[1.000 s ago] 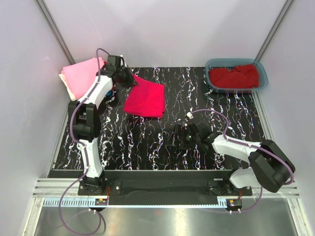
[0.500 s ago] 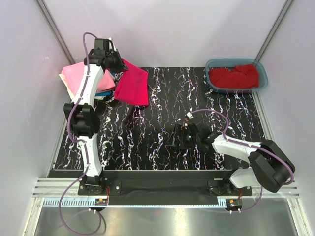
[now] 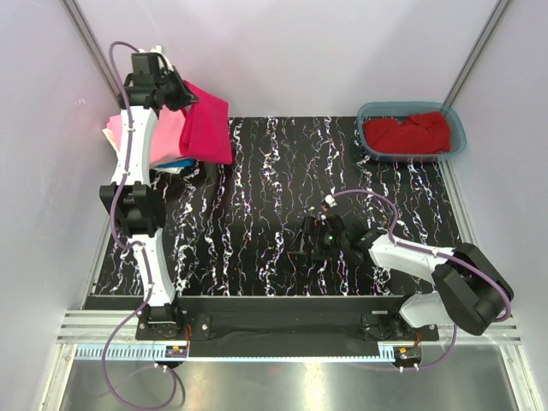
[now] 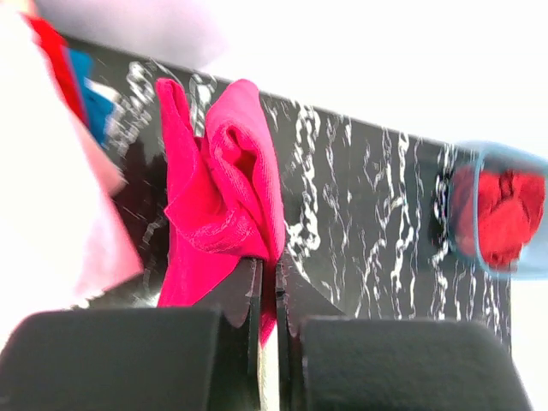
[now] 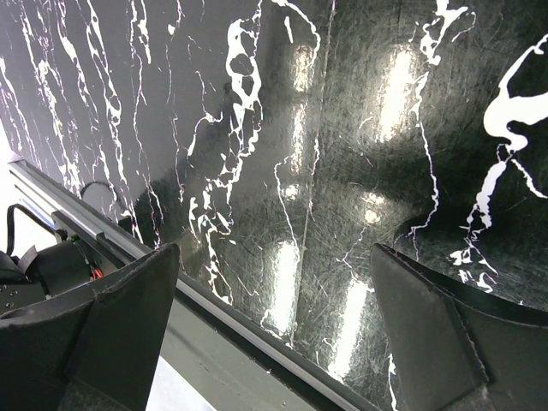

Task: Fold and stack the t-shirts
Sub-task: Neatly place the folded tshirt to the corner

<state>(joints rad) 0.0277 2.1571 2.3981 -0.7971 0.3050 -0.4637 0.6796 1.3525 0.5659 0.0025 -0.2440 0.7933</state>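
My left gripper (image 3: 181, 92) is shut on the bright pinkish-red t-shirt (image 3: 208, 130) and holds it raised at the far left, hanging folded over the edge of the stack. The shirt also shows in the left wrist view (image 4: 224, 193), pinched between the jaws. The stack (image 3: 164, 141) has a light pink shirt on top, with cream and blue layers under it. A darker red shirt (image 3: 408, 133) lies crumpled in the teal tub (image 3: 457, 130). My right gripper (image 3: 315, 236) is open and empty, low over the table's middle.
The black marbled table (image 3: 282, 171) has white walls on three sides. The tub stands at the far right corner. A metal rail (image 5: 214, 300) runs along the near edge below the right gripper.
My left gripper has lifted the pinkish-red shirt off the table and carried it left and back, up over the stack. The right arm has not moved.
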